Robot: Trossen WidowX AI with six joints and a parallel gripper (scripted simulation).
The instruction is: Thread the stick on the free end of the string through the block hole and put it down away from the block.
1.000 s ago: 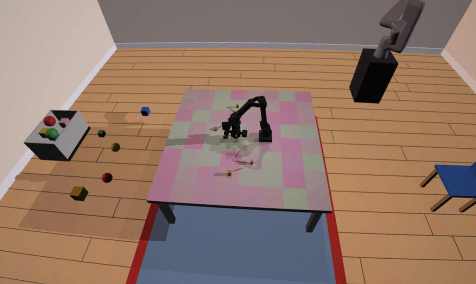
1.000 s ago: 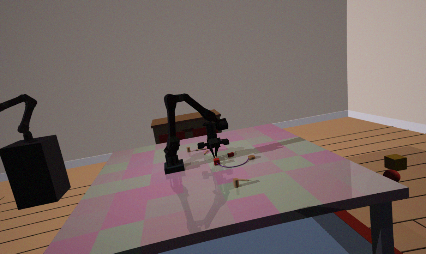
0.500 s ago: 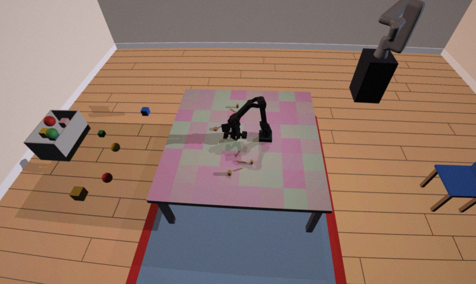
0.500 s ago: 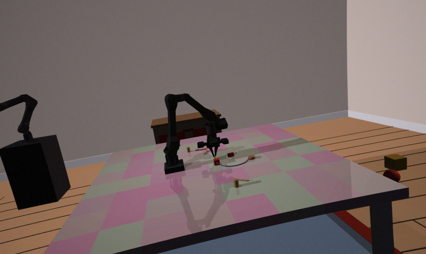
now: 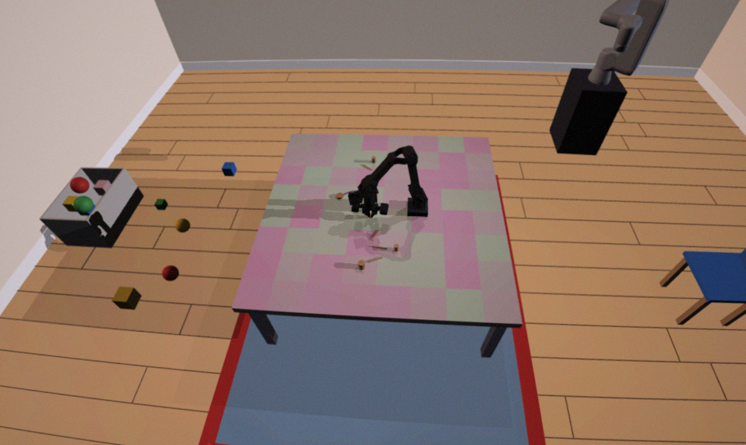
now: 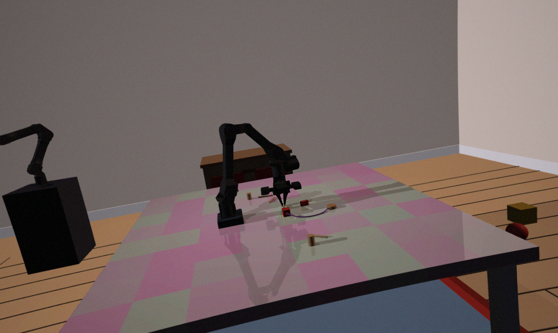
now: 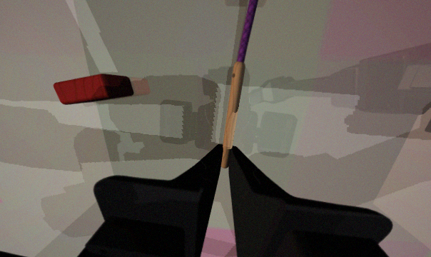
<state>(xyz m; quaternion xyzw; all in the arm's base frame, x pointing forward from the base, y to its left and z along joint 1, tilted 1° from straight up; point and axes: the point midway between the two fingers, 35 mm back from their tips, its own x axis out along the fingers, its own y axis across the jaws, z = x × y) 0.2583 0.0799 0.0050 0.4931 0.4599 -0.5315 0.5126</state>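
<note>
The gripper [image 5: 370, 214] [image 6: 283, 206] [image 7: 227, 147] is shut on one end of the thin wooden stick [image 7: 237, 83], just above the table. The purple string [image 6: 307, 216] [image 7: 247, 30] runs from the stick's far end out of the top of the wrist view. The red block [image 6: 286, 212] stands on the table in the exterior view, with the fingertips just behind it. There the string leaves the block's near face and curves to the round wooden button [image 5: 339, 196] [image 6: 331, 206]. The block is outside the wrist view, and its hole cannot be made out.
A small dark red piece [image 6: 304, 202] [image 7: 94, 89] lies beside the gripper. Wooden cylinders [image 5: 395, 248] [image 5: 361, 264] [image 6: 310, 240] and loose sticks [image 5: 373, 259] [image 5: 375, 234] are on the table [image 5: 309, 293]. Another cylinder [image 5: 373, 159] stands toward the back.
</note>
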